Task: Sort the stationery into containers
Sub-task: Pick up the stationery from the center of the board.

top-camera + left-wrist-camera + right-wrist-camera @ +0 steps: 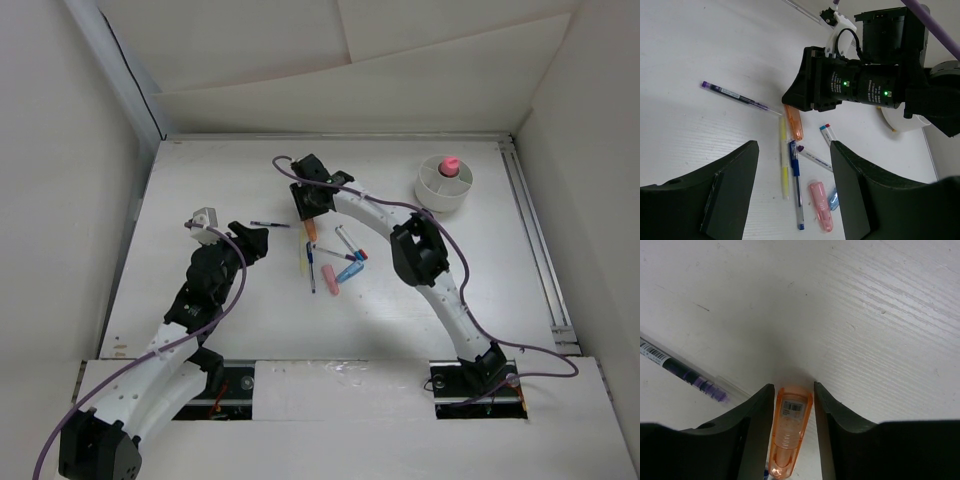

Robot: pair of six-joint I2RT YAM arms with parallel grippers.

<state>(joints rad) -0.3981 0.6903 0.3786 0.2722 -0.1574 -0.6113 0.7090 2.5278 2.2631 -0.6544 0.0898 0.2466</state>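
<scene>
Left pincer (794, 150) agape; right pincer (793, 387) low.

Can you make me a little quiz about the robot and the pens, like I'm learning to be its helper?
1. True or false: the pink-capped glue stick sits in the white tub.
2. What colour is the piece between the right fingers? A pink, B orange, C blue.
3. Fill in: the left fingers hold ____.
Key: 1 true. 2 B, the orange piece. 3 nothing.
</scene>
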